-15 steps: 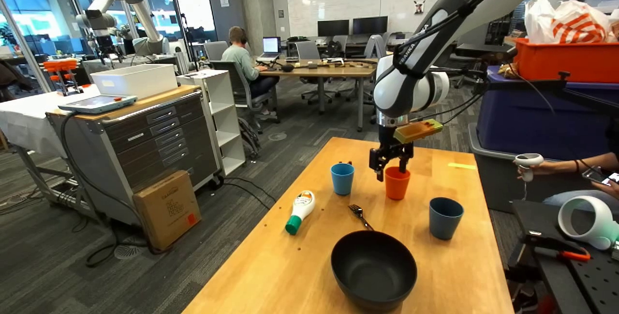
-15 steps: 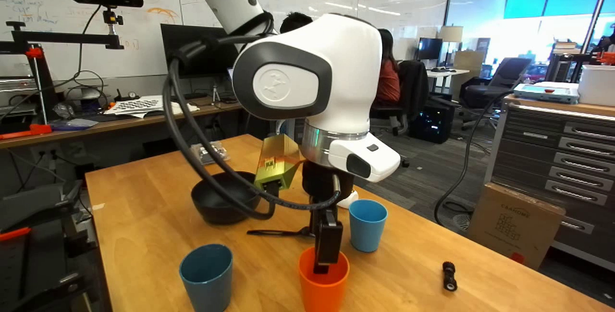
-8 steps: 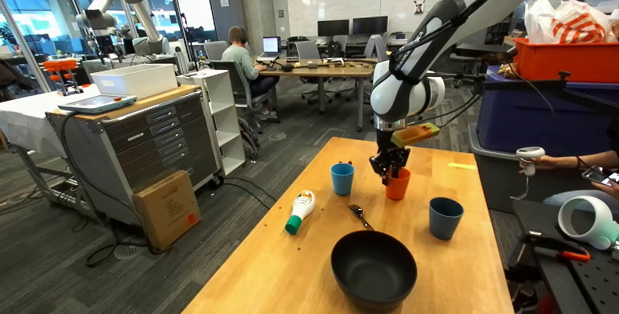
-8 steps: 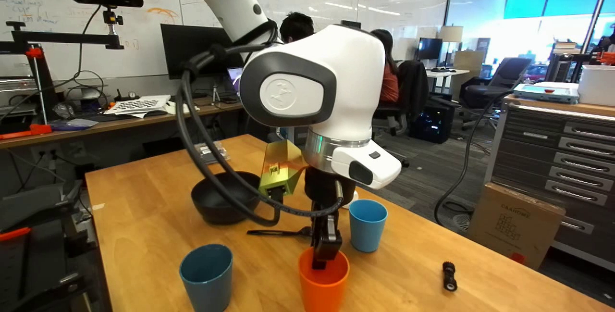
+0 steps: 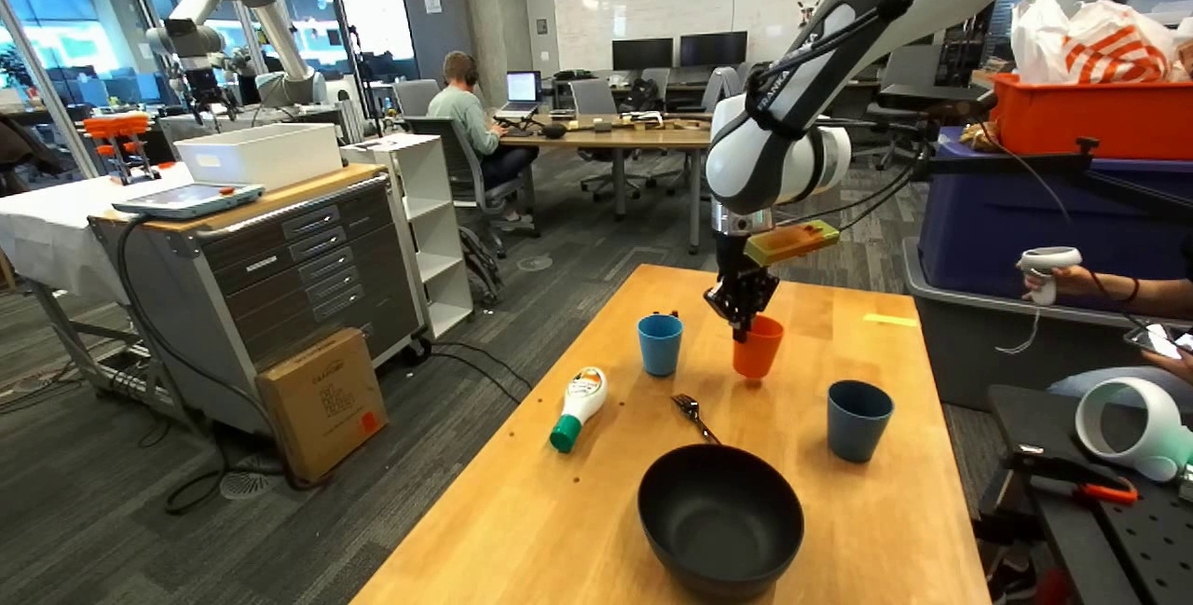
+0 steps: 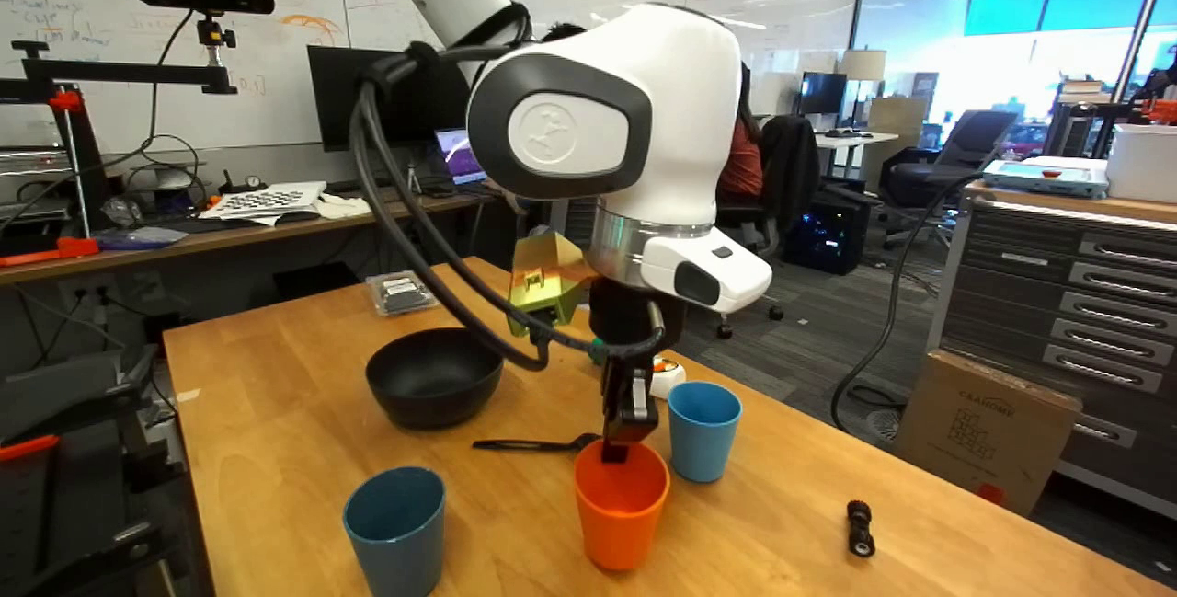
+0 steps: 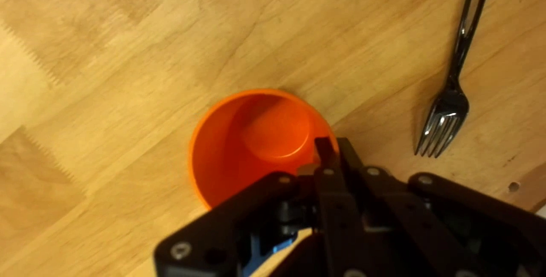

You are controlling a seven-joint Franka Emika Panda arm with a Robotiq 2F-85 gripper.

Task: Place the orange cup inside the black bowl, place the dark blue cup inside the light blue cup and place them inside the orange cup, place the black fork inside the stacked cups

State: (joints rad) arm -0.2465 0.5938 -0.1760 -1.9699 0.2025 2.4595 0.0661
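Orange tapered cup (image 6: 619, 523) | claw (image 7: 335, 149) pinching its wall | glossy black fork (image 7: 460, 55) | round bowl (image 5: 719, 526) | grained wood table (image 5: 522, 516)

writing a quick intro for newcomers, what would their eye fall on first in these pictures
Probably the big white robot arm over the wooden table in both exterior views, its black pincer shut on the rim of the bright orange cup. Then, in an exterior view, the wide black bowl in the foreground and the green-capped white bottle lying near the table's long edge.
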